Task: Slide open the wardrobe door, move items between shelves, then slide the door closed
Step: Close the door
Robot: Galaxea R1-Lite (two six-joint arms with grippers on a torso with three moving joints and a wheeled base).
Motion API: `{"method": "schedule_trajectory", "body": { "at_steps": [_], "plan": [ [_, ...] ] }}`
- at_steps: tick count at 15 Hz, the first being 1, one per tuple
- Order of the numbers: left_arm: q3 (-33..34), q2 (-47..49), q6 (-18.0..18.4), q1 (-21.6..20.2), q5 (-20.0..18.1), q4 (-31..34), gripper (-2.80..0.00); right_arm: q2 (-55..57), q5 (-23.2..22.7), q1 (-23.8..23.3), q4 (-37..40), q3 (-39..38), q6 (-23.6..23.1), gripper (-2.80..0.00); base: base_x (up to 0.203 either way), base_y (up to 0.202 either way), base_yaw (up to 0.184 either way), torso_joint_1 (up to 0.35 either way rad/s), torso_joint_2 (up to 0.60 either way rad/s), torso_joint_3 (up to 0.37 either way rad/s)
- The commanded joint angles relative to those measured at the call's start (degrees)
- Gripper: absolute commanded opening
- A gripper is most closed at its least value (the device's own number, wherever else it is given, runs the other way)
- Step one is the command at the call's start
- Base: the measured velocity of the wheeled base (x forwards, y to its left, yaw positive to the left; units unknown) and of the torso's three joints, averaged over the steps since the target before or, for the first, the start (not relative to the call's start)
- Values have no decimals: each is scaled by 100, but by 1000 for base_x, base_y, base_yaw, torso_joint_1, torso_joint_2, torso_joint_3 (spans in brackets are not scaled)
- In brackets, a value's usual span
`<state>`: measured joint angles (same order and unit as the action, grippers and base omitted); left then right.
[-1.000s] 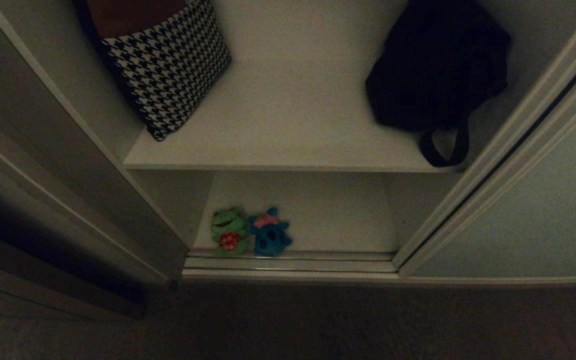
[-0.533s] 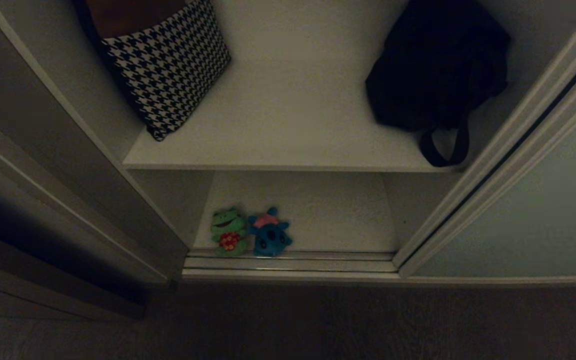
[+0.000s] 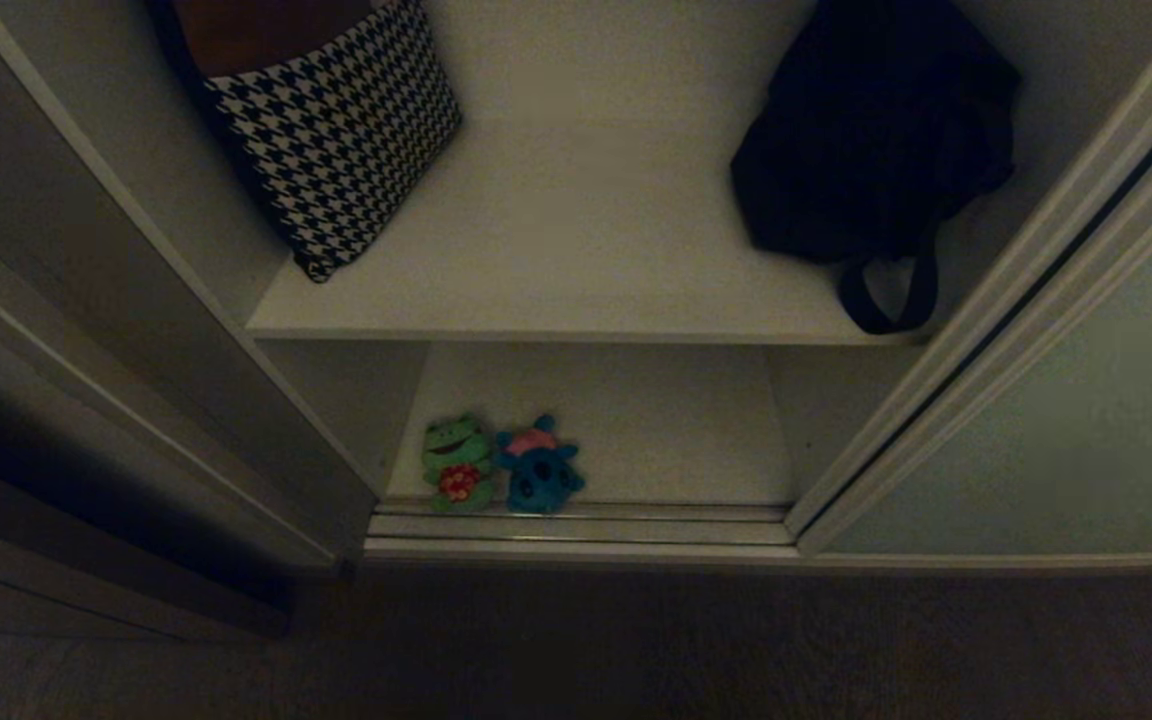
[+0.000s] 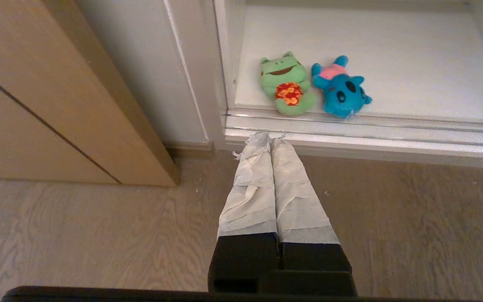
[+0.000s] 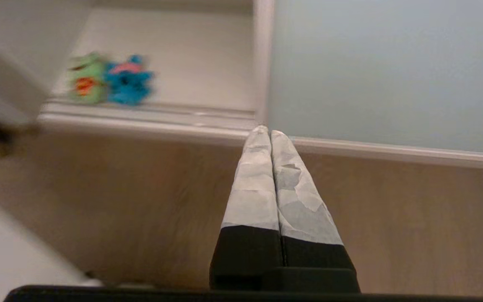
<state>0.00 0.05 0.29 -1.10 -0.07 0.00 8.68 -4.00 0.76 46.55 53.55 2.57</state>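
The wardrobe stands on a brown wood-grain plank floor (image 4: 78, 235), with a tan wooden panel (image 4: 36, 105) to the left of the opening. The tall, matte, pale grey-green sliding wardrobe door (image 3: 1066, 430) with its slim cream-silver frame is pushed to the right of the opening, so the inside lies open. At the foot of the opening runs a silvery floor track (image 3: 581, 525).

Inside are two plain white shelves: an upper board (image 3: 576, 250) with a thin front edge, and the white bottom board (image 3: 666, 430) below it. On the upper board, a black-and-white houndstooth cushion (image 3: 336, 135) leans at the left end, and a black strapped bag (image 3: 871, 140) sits at the right end, its strap loop hanging over the front edge. The stretch of board between them is bare.

Two small plush toys lie on the bottom board, at its front left corner, just behind the track and touching each other: one green frog with a red patch (image 3: 456, 465) and, on the door side of it, one blue toy with a pink back and dark eyes (image 3: 539, 470).

The left gripper (image 4: 271, 140), its two paper-wrapped fingers (image 4: 250, 188) pressed together and empty, hangs over the floor just before the track, close to the frog. The right gripper (image 5: 265, 131) is likewise clenched on nothing, above the floor near the door's lower left corner.
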Motion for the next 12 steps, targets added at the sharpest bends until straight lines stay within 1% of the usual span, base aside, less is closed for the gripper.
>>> {"method": "schedule_trajectory", "body": {
  "at_steps": [1, 2, 4, 5, 6, 8, 10, 12],
  "plan": [
    [0, 10, -3, -4, -1, 0, -280, 827, -55, 89, 133, 719, 209, -280, 0, 0, 0, 0, 0, 0],
    [0, 13, -3, -2, -1, 0, -280, 1116, -95, 158, 129, 1074, 509, -280, 0, 0, 0, 0, 0, 0],
    [0, 13, -3, -5, -1, 0, -280, 1617, -155, 561, 53, 1758, 1172, -280, 0, 0, 0, 0, 0, 0],
    [0, 13, -3, -5, -1, 0, -280, 1824, -188, 654, 6, 1958, 1451, -280, 0, 0, 0, 0, 0, 0],
    [0, 13, -3, -1, -1, 0, -280, 1962, -238, 714, -133, 2049, 1620, -280, 0, 0, 0, 0, 0, 0],
    [0, 13, -3, 0, -1, 0, -280, 2258, -297, 843, -717, 2103, 1920, -280, 0, 0, 0, 0, 0, 0],
    [0, 13, -3, -5, -1, 0, -280, 2629, -235, 974, -1109, 2107, 2013, -280, 0, 0, 0, 0, 0, 0],
    [0, 13, -3, -5, -1, 0, -280, 3013, -196, 1000, -1428, 2107, 2032, -280, 0, 0, 0, 0, 0, 0]
  ]
}}
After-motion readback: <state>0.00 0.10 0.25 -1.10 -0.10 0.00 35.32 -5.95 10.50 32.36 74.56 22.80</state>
